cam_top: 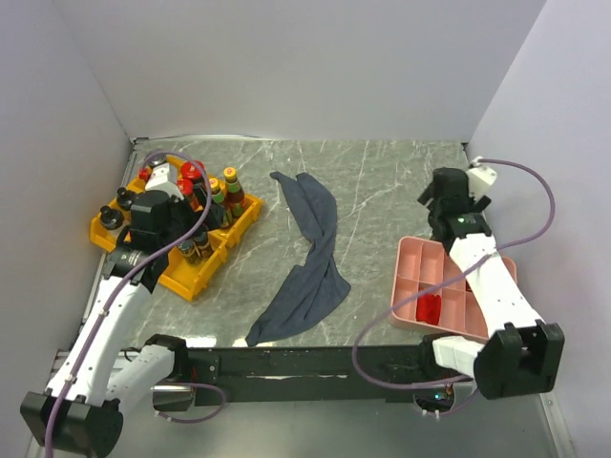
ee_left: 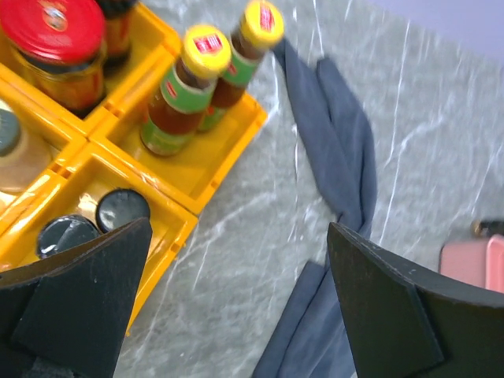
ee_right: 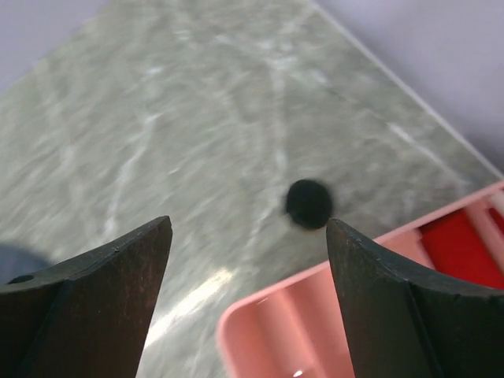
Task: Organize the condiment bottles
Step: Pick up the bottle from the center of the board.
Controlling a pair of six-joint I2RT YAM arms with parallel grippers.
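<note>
right end effector (ee_right: 248, 228) hangs jaws apart over what looks like a tiny black-capped bottle (ee_right: 308, 203), on the surface just off the pink tray (ee_right: 268, 303) rim. i'd nudge sideways till the cap's centred in the gap, then drop straight and close gently. well across from the pink tray, past the cloth (cam_top: 310, 258), the other condiment bottles (ee_left: 185, 90) stand in the yellow tray (ee_left: 228, 153), left end effector (ee_left: 240, 232) spread wide and empty above.

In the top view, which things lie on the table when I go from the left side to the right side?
From the left: yellow tray with the condiment bottles → grey-blue cloth → pink tray.
</note>
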